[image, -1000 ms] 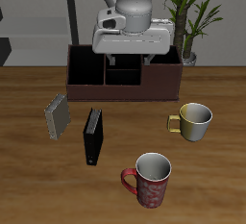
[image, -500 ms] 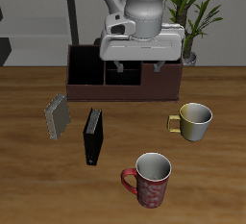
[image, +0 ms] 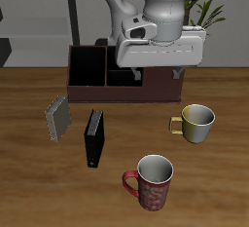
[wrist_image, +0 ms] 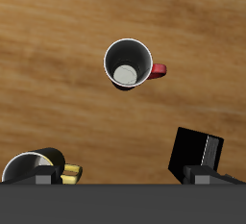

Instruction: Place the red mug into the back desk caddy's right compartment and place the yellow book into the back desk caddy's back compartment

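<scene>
**Red mug upright on the worktop, gripper high and empty**

Red mug [image: 152, 182] upright near the worktop's front edge, handle out to one side, pale grey inside visible from the wrist view [wrist_image: 129, 63]. Well clear of the back desk caddy [image: 102, 75], which sits far behind the mug at the back of the worktop [image: 29, 172]. Black book [image: 93, 138] standing on edge between mug and caddy, slightly off to the side; yellow book [image: 58, 119] just beyond it, tilted, apart from the black one. Yellow-gold mug [image: 196, 123] behind the red mug, on the opposite side from the books. Gripper [image: 160, 73] above the caddy's end, fingers apparently spread and holding nothing, though partly hidden by the arm's body. Potted plant [image: 199, 17] behind the caddy.
</scene>
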Controlling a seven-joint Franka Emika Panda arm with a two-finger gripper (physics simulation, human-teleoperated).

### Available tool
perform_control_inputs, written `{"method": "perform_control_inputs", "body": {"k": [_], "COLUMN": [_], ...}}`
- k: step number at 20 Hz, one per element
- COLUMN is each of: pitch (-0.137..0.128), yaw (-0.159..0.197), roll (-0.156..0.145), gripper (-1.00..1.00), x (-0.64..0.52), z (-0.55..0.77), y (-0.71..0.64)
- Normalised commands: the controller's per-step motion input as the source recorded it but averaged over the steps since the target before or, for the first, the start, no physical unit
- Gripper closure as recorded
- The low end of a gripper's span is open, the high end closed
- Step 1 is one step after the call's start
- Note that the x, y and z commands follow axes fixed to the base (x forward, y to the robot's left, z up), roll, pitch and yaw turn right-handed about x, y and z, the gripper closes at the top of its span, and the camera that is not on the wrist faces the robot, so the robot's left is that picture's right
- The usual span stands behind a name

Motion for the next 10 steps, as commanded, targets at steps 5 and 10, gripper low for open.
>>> {"method": "perform_control_inputs", "body": {"k": [5, 10], "pitch": [0.009, 0.013], "yaw": [0.004, 0.01], "roll": [0.036, -0.015], "gripper": [-1.0, -1.0], "x": [0.29, 0.36], "z": [0.0, -0.06], "y": [0.22, 0.16]}}
